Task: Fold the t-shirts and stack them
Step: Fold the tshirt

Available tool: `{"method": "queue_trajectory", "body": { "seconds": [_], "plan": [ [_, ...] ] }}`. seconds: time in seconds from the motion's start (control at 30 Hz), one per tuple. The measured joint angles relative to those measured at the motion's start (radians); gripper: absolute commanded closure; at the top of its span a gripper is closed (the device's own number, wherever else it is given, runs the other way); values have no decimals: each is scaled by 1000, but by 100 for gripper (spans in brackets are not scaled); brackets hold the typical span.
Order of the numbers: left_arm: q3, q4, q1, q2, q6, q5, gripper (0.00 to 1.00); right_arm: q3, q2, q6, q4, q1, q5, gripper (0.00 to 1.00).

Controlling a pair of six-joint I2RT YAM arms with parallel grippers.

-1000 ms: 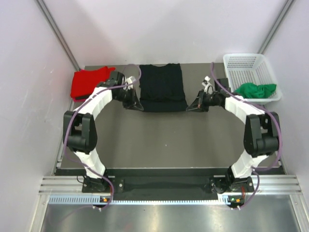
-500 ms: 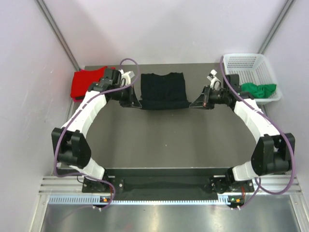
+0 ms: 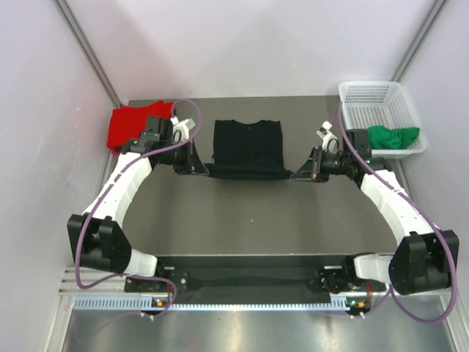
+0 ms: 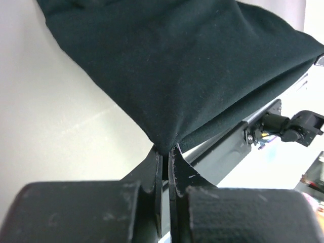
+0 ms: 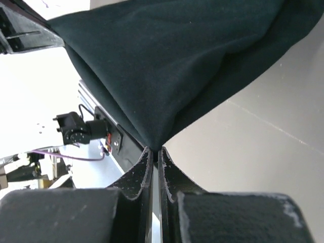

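Black t-shirt pinched at both near corners, mid-table.
Both arms reach forward, elbows bowed outward; left gripper and right gripper clamped tight on its near hem. Beyond: red t-shirt far left, green t-shirt in basket.

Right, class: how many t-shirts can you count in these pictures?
3. A black shirt is mid-table, gripped at its near corners; a red shirt sits far left; a green shirt lies in the basket, far right. More may be hidden.
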Motion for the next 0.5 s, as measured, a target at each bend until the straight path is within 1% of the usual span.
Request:
{"method": "queue_trajectory", "body": {
  "seconds": [0.13, 0.27, 0.37, 0.5],
  "plan": [
    [-59, 6, 25, -6, -5, 40, 100, -21, -3, -5, 15, 3, 0, 100],
    [-49, 22, 29, 28, -6, 53, 100, -20, 27, -3, 58, 3, 7, 100],
    [38, 36, 34, 126, 6, 49, 100, 21, 107, 2, 87, 2, 18, 100],
    [242, 64, 41, 309, 26, 29, 100, 175, 279, 2, 137, -4, 43, 100]
  ]
}}
